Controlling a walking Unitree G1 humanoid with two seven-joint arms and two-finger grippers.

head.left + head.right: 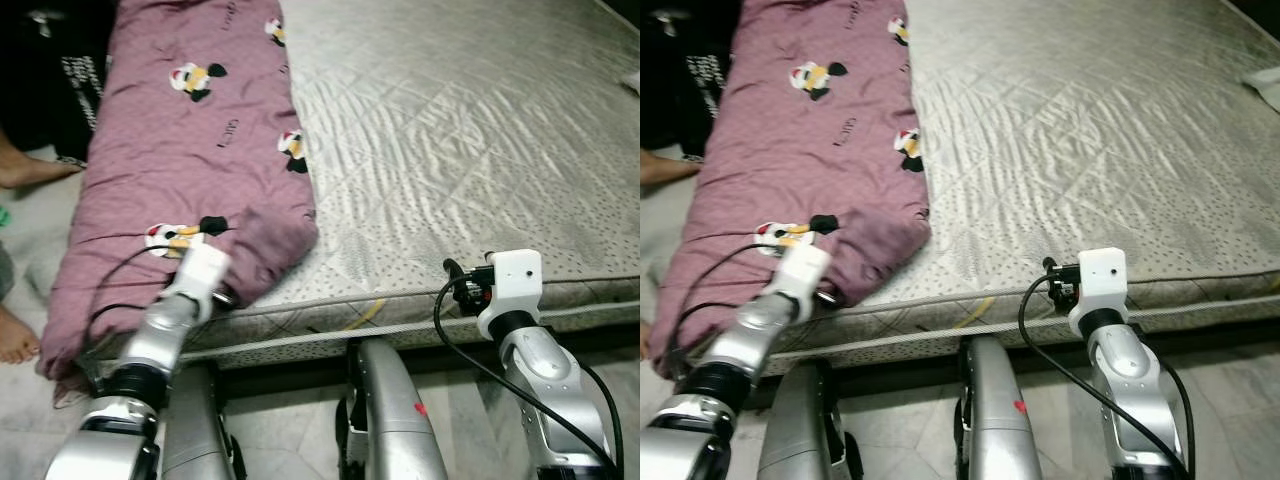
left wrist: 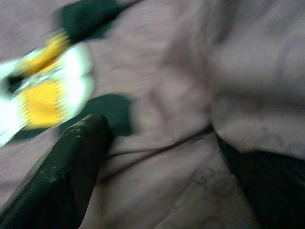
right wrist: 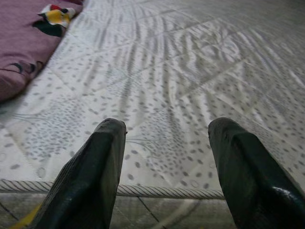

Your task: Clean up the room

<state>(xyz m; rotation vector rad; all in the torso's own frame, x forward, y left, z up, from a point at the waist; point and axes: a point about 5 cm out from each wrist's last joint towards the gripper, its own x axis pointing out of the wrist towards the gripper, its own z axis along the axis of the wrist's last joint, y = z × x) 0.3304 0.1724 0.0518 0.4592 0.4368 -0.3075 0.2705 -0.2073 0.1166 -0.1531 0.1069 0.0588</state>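
Note:
A purple quilt (image 1: 190, 150) with cartoon prints lies folded along the left side of a grey quilted mattress (image 1: 480, 150), and its near end hangs over the front edge. My left gripper (image 2: 162, 186) is pressed against that near end. Its fingers (image 2: 62, 181) are spread apart with purple fabric bulging between them; the left wrist view is blurred. My left wrist (image 1: 200, 265) sits at the quilt's front corner. My right gripper (image 3: 167, 176) is open with nothing in it. It is low at the mattress's front edge, pointing across the bare mattress, and the right wrist (image 1: 510, 280) is there too.
A person's bare feet (image 1: 30, 170) (image 1: 15, 335) are on the floor left of the bed, near a black bag (image 1: 60, 70). A small white object (image 1: 630, 80) lies at the mattress's far right. My own legs (image 1: 390, 410) stand against the bed front.

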